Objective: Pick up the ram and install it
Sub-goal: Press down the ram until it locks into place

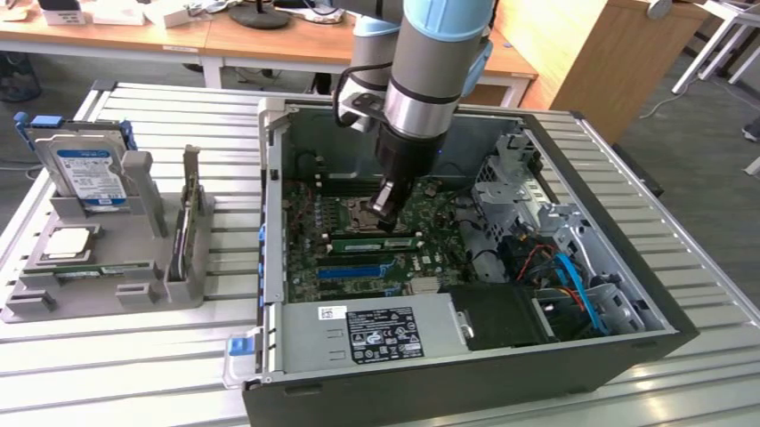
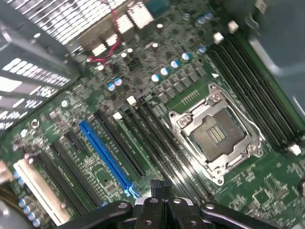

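Gripper (image 1: pixel 386 212) jaws shut, low over the motherboard (image 1: pixel 356 258) inside the case. The ram (image 1: pixel 375 241) – thin, light, stiff, fragile – lies in a slot just near of them; handle by its long edges.

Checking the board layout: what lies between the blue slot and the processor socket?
Parallel long black slots separate blue slot and processor socket, wrist view.

Lab or workshop: I work over an open PC case (image 1: pixel 475 267) on a slatted metal bench (image 1: pixel 119 356), wooden desks (image 1: pixel 238 44) beyond its far edge.
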You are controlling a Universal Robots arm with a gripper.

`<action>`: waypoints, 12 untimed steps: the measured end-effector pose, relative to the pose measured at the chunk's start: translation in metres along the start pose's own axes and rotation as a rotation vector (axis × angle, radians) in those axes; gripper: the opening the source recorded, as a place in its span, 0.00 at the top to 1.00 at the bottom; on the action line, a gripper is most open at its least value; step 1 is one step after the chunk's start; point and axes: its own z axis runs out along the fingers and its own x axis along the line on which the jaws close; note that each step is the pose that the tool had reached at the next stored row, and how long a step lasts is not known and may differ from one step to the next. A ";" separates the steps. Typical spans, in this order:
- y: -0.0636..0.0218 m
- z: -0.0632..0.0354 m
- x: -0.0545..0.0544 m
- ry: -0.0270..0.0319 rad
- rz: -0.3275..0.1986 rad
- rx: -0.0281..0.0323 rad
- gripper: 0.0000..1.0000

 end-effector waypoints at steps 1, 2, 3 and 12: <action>0.0000 0.0001 0.000 0.0001 0.018 0.0000 0.89; 0.0000 0.0003 0.000 0.0000 0.036 -0.0001 0.89; 0.0000 0.0004 0.000 0.0000 0.055 -0.0002 0.89; 0.0000 0.0020 0.000 -0.0002 0.255 -0.0009 0.89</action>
